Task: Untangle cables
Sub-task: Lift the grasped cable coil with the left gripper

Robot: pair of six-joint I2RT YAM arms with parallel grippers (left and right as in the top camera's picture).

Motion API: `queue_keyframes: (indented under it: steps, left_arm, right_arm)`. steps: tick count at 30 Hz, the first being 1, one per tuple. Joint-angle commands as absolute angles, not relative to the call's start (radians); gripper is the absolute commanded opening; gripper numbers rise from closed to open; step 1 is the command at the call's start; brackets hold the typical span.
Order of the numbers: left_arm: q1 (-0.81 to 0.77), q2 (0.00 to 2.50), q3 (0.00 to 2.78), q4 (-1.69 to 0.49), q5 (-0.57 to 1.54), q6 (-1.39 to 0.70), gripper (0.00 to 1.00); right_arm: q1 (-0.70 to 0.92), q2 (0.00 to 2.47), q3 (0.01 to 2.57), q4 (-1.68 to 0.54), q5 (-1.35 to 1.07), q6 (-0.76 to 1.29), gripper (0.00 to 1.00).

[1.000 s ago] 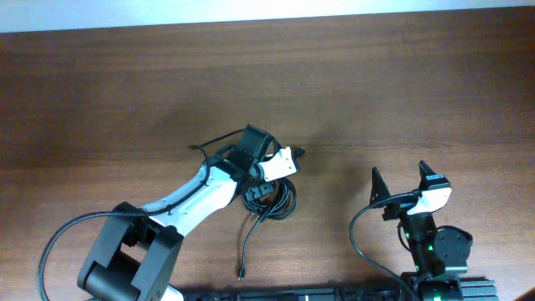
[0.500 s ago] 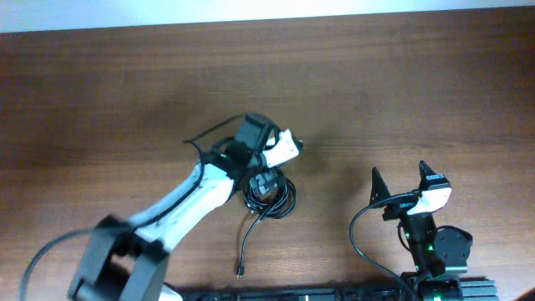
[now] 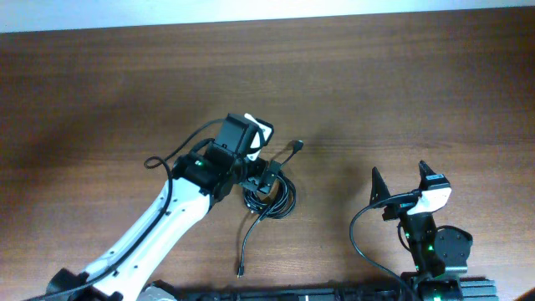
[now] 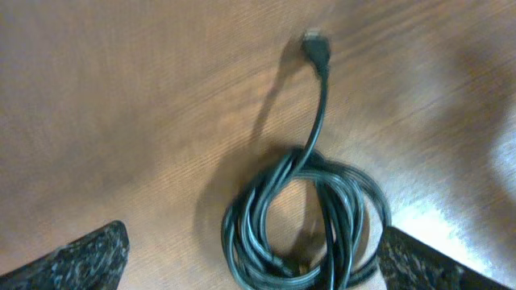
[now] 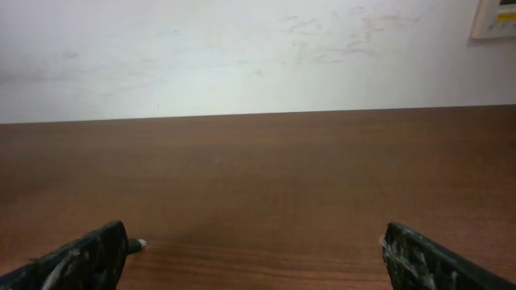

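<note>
**Wooden table** [image 3: 401, 84], seen from above, with two arms based at its near edge.

**Left arm** [image 3: 167, 226]: reaches diagonally toward the middle of the table.

**Left gripper** [image 3: 261, 174]: jaws spread wide, gripping nothing. It hangs above the far-left part of the cables [image 3: 274, 201] and points down at them. In the left wrist view its two fingertips [image 4: 81, 258] show at the lower corners. The coil lies on the wood between them and touches neither.

**Right gripper** [image 3: 399, 176]: jaws likewise wide, with nothing between them. It sits close to the near edge, well apart from the cables and to their right. Its wrist view shows table wood and a pale wall [image 5: 242, 56].

**Cables**: thin black cords wound into one small coil of overlapping loops.
- One free end leaves the coil toward the far side and finishes in a plug [image 3: 298, 147] lying flat on the wood.
- A second tail [image 3: 244, 251] trails toward the near edge.
</note>
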State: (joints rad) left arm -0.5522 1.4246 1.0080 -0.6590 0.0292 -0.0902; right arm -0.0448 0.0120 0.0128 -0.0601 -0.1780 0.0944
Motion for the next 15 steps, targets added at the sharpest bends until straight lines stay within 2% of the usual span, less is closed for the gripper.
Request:
queue_keyframes:
  steps: [1,4,10,12,15]
  left_arm:
    - [-0.549,1.495,1.010,-0.731,0.037,-0.435,0.99]
    - [-0.549,1.564,1.010,-0.776,0.037,-0.534,0.99]
    - [-0.549,1.707,1.010,-0.776,0.033,-0.591,0.90]
    - [-0.550,1.751,1.010,-0.775,0.038,-0.591,0.84]
    - [-0.562,1.795,1.010,-0.775,0.038,-0.591,0.58]
  right_arm:
    - [-0.039,0.007,0.006,-0.063,-0.187,0.095,0.99]
    - [-0.039,0.007,0.006,-0.063,-0.187,0.095,0.99]
    - [-0.039,0.007,0.006,-0.063,-0.187,0.095,0.99]
    - [-0.039,0.007,0.006,-0.063,-0.187,0.095,0.99]
    - [-0.039,0.007,0.006,-0.063,-0.187,0.095,0.99]
